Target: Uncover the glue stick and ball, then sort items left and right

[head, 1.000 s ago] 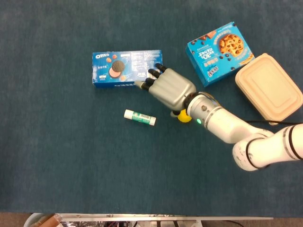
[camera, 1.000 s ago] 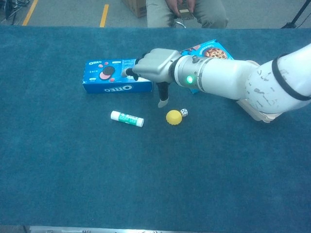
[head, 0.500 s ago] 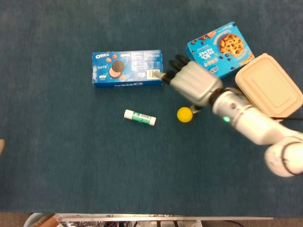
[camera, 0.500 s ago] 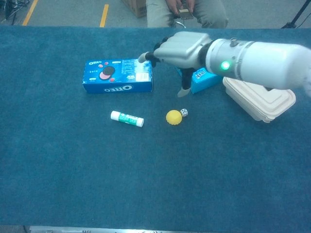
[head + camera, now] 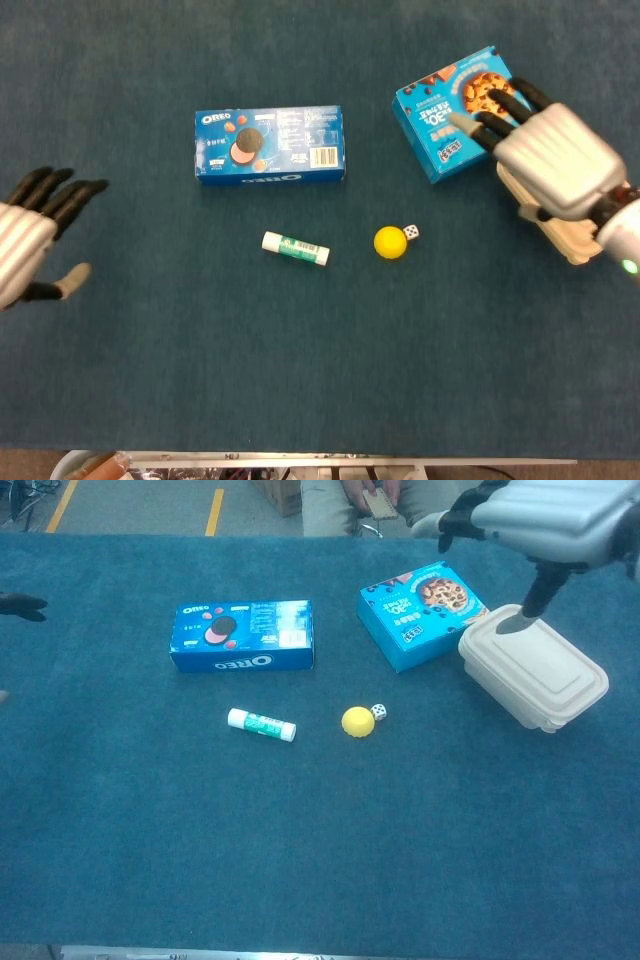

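A white and green glue stick (image 5: 295,248) (image 5: 261,724) lies uncovered mid-table, with a yellow ball (image 5: 389,242) (image 5: 357,721) and a small white die (image 5: 412,232) (image 5: 379,711) just to its right. The blue Oreo box (image 5: 270,145) (image 5: 243,636) lies behind them. My right hand (image 5: 545,150) (image 5: 540,507) hovers open above the beige lidded container (image 5: 575,230) (image 5: 533,675), its fingers reaching over the blue cookie box (image 5: 450,105) (image 5: 418,601). At the far left my left hand (image 5: 35,236) is open and holds nothing; the chest view shows only its fingertips (image 5: 22,604).
A seated person (image 5: 385,502) is behind the table's far edge. Blue cloth covers the whole table (image 5: 300,370).
My right hand moved away from the Oreo box and swung right and up to over the beige container. My left hand came into view at the left edge. The ball and die now show fully.
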Robot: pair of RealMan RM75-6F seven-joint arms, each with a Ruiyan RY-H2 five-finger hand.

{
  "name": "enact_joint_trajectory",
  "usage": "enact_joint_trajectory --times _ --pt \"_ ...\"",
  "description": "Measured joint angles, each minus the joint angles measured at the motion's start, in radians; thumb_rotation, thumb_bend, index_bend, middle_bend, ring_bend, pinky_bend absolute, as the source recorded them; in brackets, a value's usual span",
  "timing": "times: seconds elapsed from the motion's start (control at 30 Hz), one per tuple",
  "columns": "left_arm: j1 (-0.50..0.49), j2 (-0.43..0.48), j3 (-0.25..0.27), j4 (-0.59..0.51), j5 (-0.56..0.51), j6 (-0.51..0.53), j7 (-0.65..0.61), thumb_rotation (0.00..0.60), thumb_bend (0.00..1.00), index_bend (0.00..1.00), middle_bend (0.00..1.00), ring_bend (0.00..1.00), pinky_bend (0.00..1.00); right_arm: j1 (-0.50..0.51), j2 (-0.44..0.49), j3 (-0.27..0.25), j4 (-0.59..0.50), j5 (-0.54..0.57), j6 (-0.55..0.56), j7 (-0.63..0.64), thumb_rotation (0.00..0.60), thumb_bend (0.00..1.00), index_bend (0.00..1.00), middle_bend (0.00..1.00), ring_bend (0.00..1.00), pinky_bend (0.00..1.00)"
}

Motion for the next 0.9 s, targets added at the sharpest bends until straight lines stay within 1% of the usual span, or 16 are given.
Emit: enact_joint_trajectory --times 0.03,0.13,0.2,0.27,0.37,0.47,0.7,0.8,0.9 --pt "-0.015 -0.011 -0.002 0.012 0.003 -0.014 -0.004 0.370 0.33 0.22 0.13 0.04 0.04 -0.014 0.012 -0.004 -0.004 -0.018 0.003 0.007 0.600 0.00 0.09 0.24 0.09 0.08" --pt "-0.062 -0.043 -0.010 0.055 0.007 -0.062 -0.019 0.292 0.29 0.22 0.13 0.04 0.04 -0.058 0.040 -0.013 -0.015 -0.075 0.012 0.029 0.600 0.00 0.09 0.24 0.09 0.08" --pt "-0.096 -0.064 -0.014 0.081 0.004 -0.099 -0.032 0.254 0.27 0.22 0.13 0.04 0.04 -0.087 0.057 -0.017 -0.022 -0.113 0.017 0.042 0.600 0.00 0.09 0.24 0.09 0.08" --pt "-0.125 -0.083 -0.018 0.104 -0.001 -0.131 -0.042 0.234 0.26 0.22 0.13 0.04 0.04 -0.113 0.074 -0.017 -0.029 -0.147 0.022 0.055 0.600 0.00 0.09 0.24 0.09 0.08" --pt "-0.165 -0.114 -0.022 0.146 -0.014 -0.176 -0.054 0.182 0.24 0.22 0.13 0.04 0.04 -0.148 0.093 -0.015 -0.034 -0.186 0.024 0.070 0.600 0.00 0.09 0.24 0.09 0.08" --pt "-0.197 -0.146 -0.027 0.182 -0.038 -0.221 -0.068 0.129 0.21 0.23 0.13 0.04 0.04 -0.175 0.104 -0.005 -0.034 -0.207 0.020 0.083 0.600 0.00 0.09 0.24 0.09 0.08" --pt "-0.279 -0.248 -0.040 0.276 -0.096 -0.320 -0.079 0.079 0.19 0.23 0.14 0.04 0.04 -0.215 0.117 0.024 -0.024 -0.233 0.005 0.110 0.600 0.00 0.09 0.24 0.09 0.08" --pt "-0.301 -0.280 -0.042 0.313 -0.124 -0.354 -0.055 0.077 0.19 0.23 0.14 0.04 0.04 -0.234 0.122 0.034 -0.016 -0.251 -0.002 0.126 0.600 0.00 0.09 0.24 0.09 0.08" --pt "-0.308 -0.291 -0.039 0.331 -0.153 -0.371 -0.036 0.079 0.19 0.23 0.14 0.04 0.04 -0.253 0.128 0.042 -0.008 -0.271 -0.010 0.142 0.600 0.00 0.09 0.24 0.09 0.08"
